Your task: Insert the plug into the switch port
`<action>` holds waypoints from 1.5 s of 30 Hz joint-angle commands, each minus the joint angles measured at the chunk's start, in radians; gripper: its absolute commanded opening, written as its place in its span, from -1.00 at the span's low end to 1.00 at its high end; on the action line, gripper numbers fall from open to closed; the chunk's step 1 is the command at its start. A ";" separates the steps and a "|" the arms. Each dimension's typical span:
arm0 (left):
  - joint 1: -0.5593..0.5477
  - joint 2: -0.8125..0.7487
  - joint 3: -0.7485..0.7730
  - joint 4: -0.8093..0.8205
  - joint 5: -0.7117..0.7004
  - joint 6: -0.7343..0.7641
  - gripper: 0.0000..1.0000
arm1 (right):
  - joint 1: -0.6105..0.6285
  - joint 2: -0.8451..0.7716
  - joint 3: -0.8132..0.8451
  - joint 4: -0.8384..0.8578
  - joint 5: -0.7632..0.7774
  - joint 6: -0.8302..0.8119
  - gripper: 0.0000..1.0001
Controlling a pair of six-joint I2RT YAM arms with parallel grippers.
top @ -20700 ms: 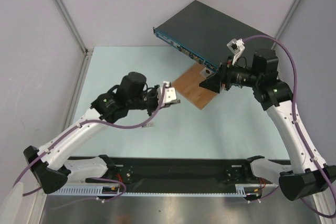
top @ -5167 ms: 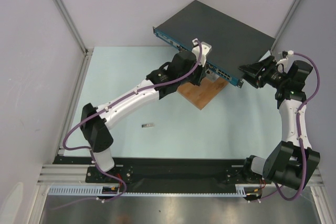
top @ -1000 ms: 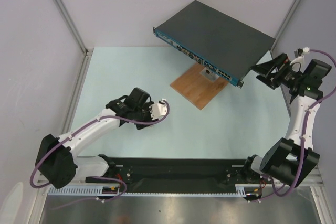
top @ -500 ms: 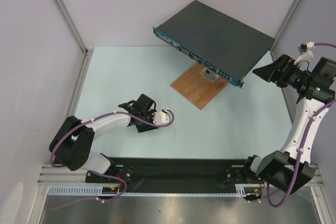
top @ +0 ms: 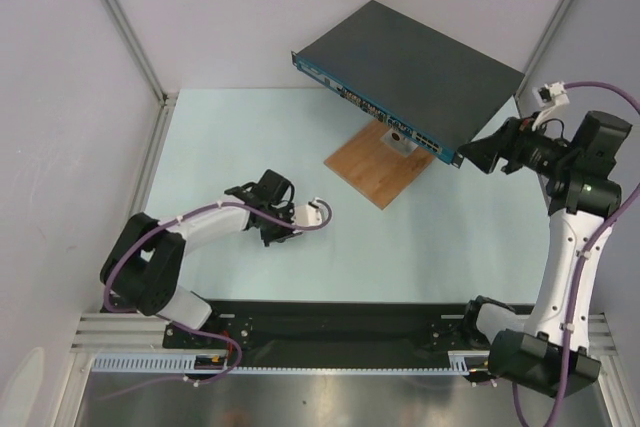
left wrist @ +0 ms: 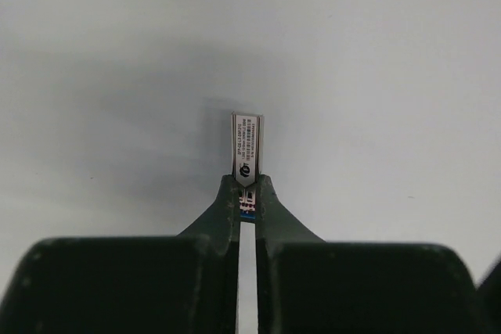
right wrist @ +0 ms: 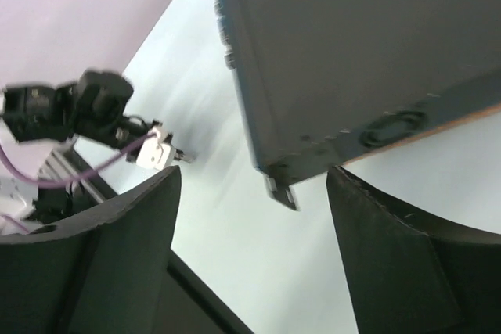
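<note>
The plug [left wrist: 246,142], a small silver metal module, lies on the pale table with its near end between my left gripper's [left wrist: 247,184] fingertips, which are closed on it. In the top view the left gripper [top: 283,234] is low at the table's left-centre. The switch [top: 410,67], a flat dark grey box with a blue port face [top: 375,112], stands raised at the back. My right gripper [top: 478,155] is open and empty just off the switch's right front corner. In the right wrist view that corner [right wrist: 274,174] lies between the wide-apart fingers [right wrist: 125,224].
A brown wooden board [top: 380,162] lies under the switch's front edge. Grey walls and aluminium posts enclose the table on the left, back and right. The black base rail [top: 340,332] runs along the near edge.
My left arm has folded back from the switch and come down at the table, fingers now round the plug. My right gripper has swung closer to the switch's corner.
</note>
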 commanded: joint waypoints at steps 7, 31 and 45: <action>0.005 -0.170 0.349 -0.331 0.505 -0.348 -1.00 | 0.436 -0.224 -0.092 0.144 0.279 -0.326 0.40; -0.125 -0.236 0.366 -0.279 0.796 -0.782 -0.99 | 1.432 -0.035 -0.215 0.087 0.699 -0.984 0.17; -0.128 -0.181 0.427 -0.267 0.847 -0.815 -0.99 | 1.496 0.039 -0.229 0.104 0.729 -0.969 -0.44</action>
